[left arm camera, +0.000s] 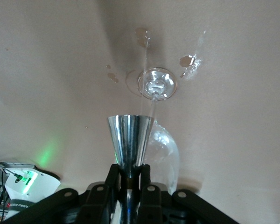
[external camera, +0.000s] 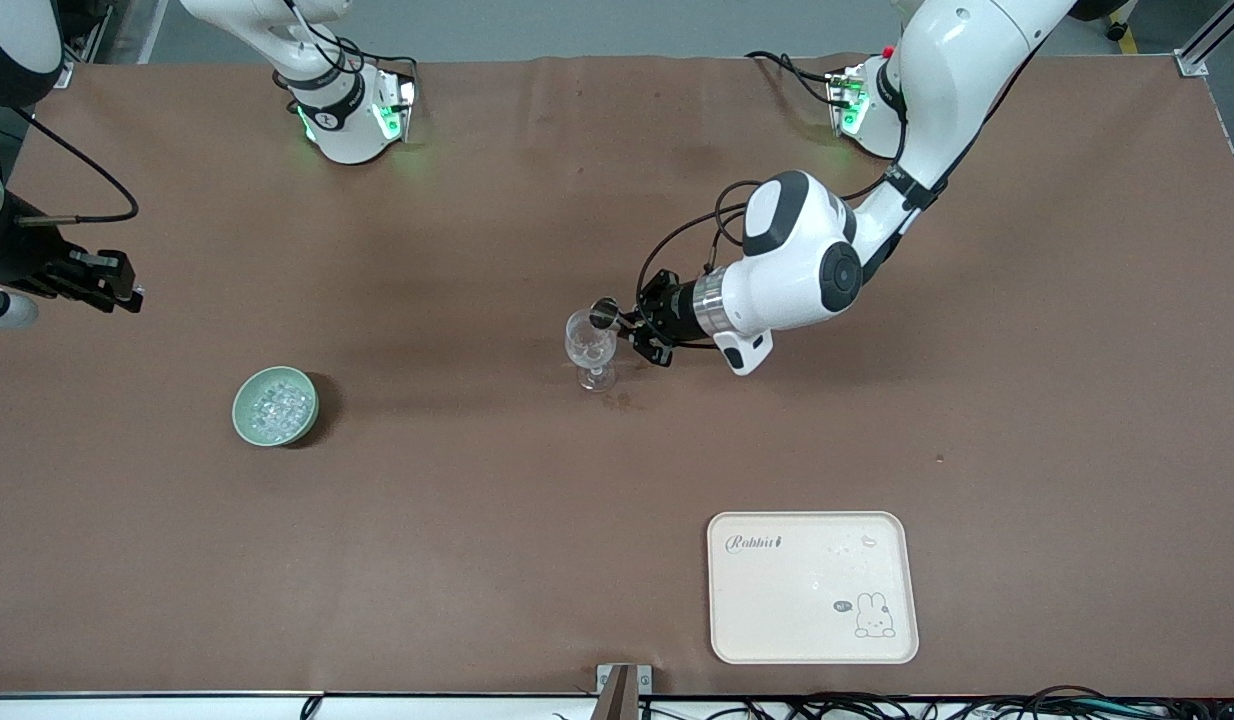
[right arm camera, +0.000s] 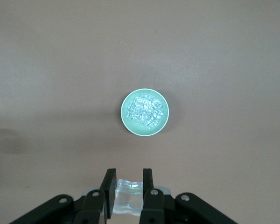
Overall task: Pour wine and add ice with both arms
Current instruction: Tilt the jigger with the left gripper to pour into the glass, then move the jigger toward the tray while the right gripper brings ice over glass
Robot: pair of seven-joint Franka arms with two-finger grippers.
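Note:
A clear stemmed wine glass [external camera: 590,345] stands upright mid-table. My left gripper [external camera: 627,322] is shut on a silver metal jigger [external camera: 604,315], held tipped at the glass's rim. In the left wrist view the jigger [left arm camera: 129,140] sticks out from the left gripper [left arm camera: 129,170] beside the glass bowl [left arm camera: 162,154]. I cannot make out the wine in the glass. My right gripper [external camera: 125,295] hangs over the table at the right arm's end, shut on one chunk of ice [right arm camera: 129,196]. A heap of ice [external camera: 277,405] fills a green bowl [external camera: 239,405].
Wet spots [left arm camera: 186,60] mark the brown table around the glass foot [left arm camera: 156,84]. A cream rabbit-print tray [external camera: 812,600] lies near the front edge toward the left arm's end. In the right wrist view the green bowl [right arm camera: 126,122] sits well ahead of the right gripper [right arm camera: 129,184].

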